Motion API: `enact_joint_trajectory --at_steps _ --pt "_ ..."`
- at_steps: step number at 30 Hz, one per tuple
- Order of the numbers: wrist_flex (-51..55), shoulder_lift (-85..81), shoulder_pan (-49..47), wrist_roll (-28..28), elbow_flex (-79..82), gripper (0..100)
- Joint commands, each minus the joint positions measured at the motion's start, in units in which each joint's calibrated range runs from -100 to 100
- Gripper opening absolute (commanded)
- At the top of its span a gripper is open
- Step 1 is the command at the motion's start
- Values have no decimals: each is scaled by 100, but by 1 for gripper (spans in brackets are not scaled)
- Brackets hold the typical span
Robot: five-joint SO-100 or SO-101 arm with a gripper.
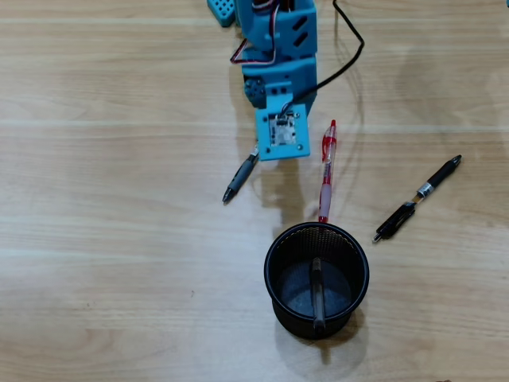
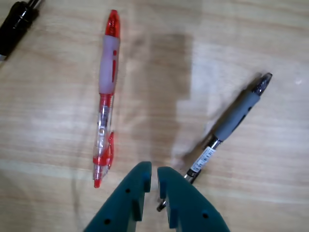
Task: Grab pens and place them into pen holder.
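Observation:
In the wrist view my gripper (image 2: 153, 169) is shut, its teal fingers (image 2: 181, 203) a thin slit apart with nothing clamped. The grey-black pen (image 2: 236, 116) lies flat on the table, and its rear end runs under the right finger. The red pen (image 2: 106, 96) lies to the left, apart from the fingers. From overhead, the arm (image 1: 281, 131) hangs over the top end of the grey-black pen (image 1: 240, 177), with the red pen (image 1: 326, 171) to its right. The black mesh pen holder (image 1: 270, 263) stands below, one dark pen (image 1: 317, 294) inside it. A black pen with a silver band (image 1: 417, 199) lies at the right.
A black cable (image 1: 350, 56) loops off the arm's right side onto the wooden table (image 1: 119, 239). The tip of the red pen almost touches the pen holder's rim. In the wrist view the end of the black pen (image 2: 17, 19) shows at the top left corner.

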Motion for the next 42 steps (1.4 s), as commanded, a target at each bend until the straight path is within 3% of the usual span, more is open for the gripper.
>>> enact_joint_trajectory --at_steps 1,13,16,18,42 --pt "938 195 209 -3 -754 2" --pt "1230 640 563 28 -1187 3" --pt "1230 649 554 2 -1178 18" --pt "1230 657 536 -3 -1178 22" --pt "1144 2077 590 -115 -1061 21"
